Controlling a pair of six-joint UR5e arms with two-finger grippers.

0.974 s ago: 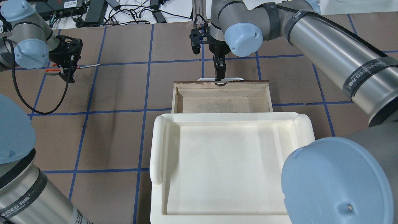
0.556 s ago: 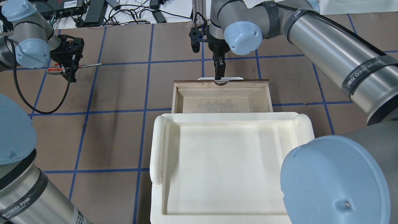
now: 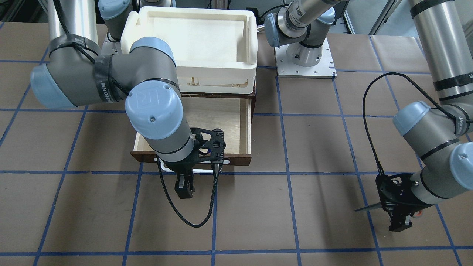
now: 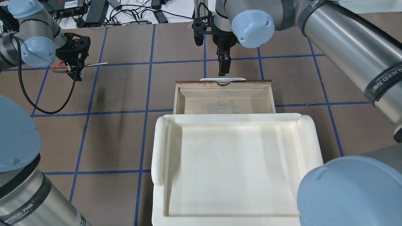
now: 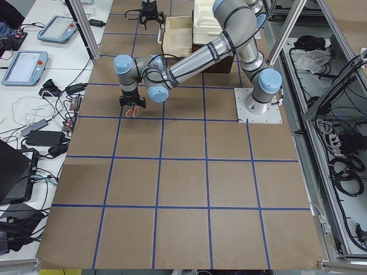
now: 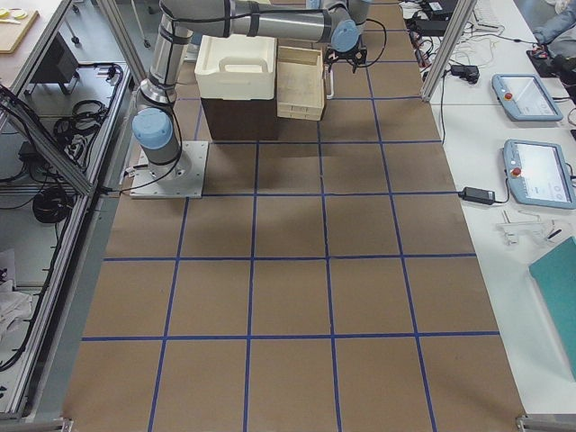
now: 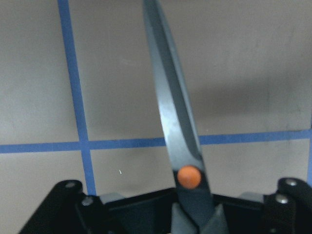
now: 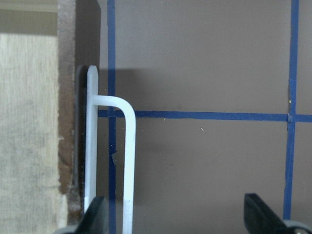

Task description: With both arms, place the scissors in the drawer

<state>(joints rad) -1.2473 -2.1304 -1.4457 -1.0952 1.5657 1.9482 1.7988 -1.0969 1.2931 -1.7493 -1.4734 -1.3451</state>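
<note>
The scissors (image 4: 94, 64) have orange-lined handles and lie level in my left gripper (image 4: 75, 70), which is shut on them at the far left, above the table. The blades point toward the drawer; the left wrist view shows them closed (image 7: 175, 122). The drawer (image 4: 177, 97) stands pulled open with its pale inside bare. My right gripper (image 4: 222, 72) is open and hangs just above and beyond the white bar handle (image 4: 238, 79). The right wrist view shows the handle (image 8: 128, 146) below the spread fingers (image 8: 95, 217), untouched. In the front view the left gripper (image 3: 397, 218) is far right and the right gripper (image 3: 184, 191) is in front of the drawer (image 3: 245, 125).
A white plastic tray (image 4: 160, 150) sits on top of the cabinet, just behind the open drawer. Brown table paper with blue tape lines lies between the scissors and the drawer. Cables and power bricks (image 4: 94, 12) lie past the table's far edge.
My right gripper has let go of the drawer handle and lifted away from it. My left gripper has shifted a little to the right with the scissors. The drawer has not moved.
</note>
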